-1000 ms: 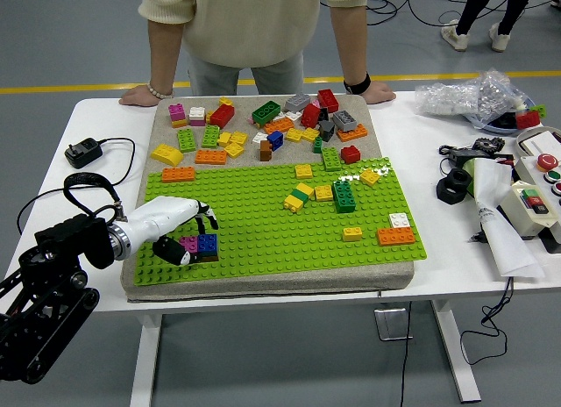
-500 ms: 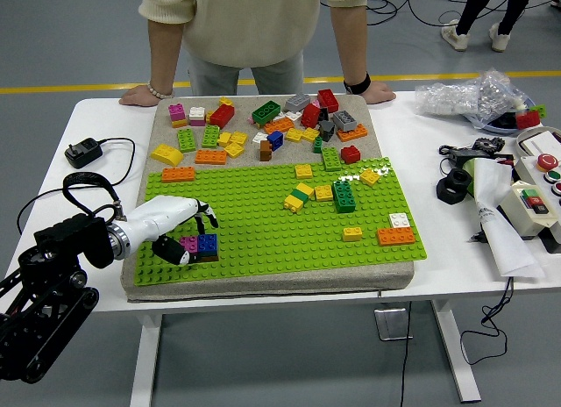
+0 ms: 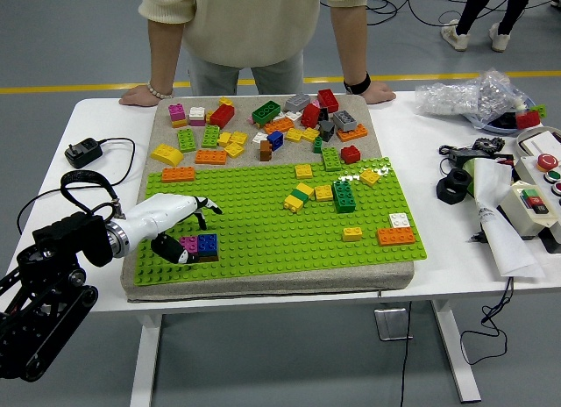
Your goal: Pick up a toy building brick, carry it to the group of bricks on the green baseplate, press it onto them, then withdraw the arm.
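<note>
Since 1 second ago, the left hand (image 3: 180,227) has lifted slightly, fingers now spread and holding nothing. Its thumb remains just beside the magenta and blue brick stack (image 3: 199,246) at the green baseplate's (image 3: 263,240) near-left corner. A careless withdrawal could catch that stack and tip it loose. Farther right, scattered bricks (image 3: 321,194) lie well apart; a person's hands (image 3: 140,95) rest on the far edge.

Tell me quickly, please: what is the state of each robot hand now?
Left hand: fingers relaxed and open, holding nothing, beside the magenta and blue bricks on the green baseplate.
Right hand: not in view.
</note>
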Tool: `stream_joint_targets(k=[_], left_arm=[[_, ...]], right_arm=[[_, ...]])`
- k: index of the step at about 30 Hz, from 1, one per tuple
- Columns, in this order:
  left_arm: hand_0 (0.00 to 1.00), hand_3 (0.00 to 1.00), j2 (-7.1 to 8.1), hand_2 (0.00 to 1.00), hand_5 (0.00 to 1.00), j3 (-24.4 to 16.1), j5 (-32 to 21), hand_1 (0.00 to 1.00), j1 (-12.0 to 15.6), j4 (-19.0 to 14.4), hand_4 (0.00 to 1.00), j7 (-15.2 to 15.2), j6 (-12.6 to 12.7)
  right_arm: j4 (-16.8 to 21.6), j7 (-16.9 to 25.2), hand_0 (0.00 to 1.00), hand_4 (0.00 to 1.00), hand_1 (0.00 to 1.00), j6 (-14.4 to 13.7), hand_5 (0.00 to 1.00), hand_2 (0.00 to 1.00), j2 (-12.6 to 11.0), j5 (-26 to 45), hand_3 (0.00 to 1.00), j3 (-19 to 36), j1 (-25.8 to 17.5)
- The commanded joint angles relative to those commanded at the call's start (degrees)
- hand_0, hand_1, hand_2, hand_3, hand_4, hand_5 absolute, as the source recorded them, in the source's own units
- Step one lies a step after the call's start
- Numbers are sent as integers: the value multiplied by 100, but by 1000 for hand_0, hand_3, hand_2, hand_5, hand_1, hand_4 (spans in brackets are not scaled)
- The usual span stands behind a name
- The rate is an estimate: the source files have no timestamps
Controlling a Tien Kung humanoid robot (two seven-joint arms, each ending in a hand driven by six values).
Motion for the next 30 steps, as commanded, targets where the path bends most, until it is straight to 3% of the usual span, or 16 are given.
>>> stream_joint_targets(k=[6,7,9,18,22,25,26,30], left_arm=[[796,838,3,672,59,-17,3,787,6,-12,946,-11,1],[815,849,8,733,67,-25,11,814,12,-35,966,-10,-4],[815,849,13,733,67,-42,17,814,24,-81,966,-9,-13],[868,852,151,761,77,-288,55,842,247,-789,976,19,-137],[906,850,267,773,101,-313,-140,879,475,-1117,988,-2,-20],[906,850,374,773,101,-314,-226,879,691,-1311,988,11,246],[998,741,389,951,719,-321,-223,998,719,-1332,998,11,277],[998,741,475,951,719,-304,-132,998,1018,-1370,998,-2,757]], right_arm=[[0,1,761,998,676,0,683,718,2,6,737,-2,-2],[0,2,761,998,676,-1,683,718,2,9,737,-2,-3],[0,1,761,998,676,-2,683,718,2,16,737,-3,-5],[0,3,761,998,676,-6,683,718,4,35,737,-4,-15],[0,7,761,998,676,-15,683,718,9,63,737,-1,-24],[0,4,761,998,676,-19,683,718,8,77,737,2,-34],[0,4,761,998,676,-20,683,718,8,79,737,1,-36],[0,7,761,998,676,-22,683,718,12,77,737,6,-43]])
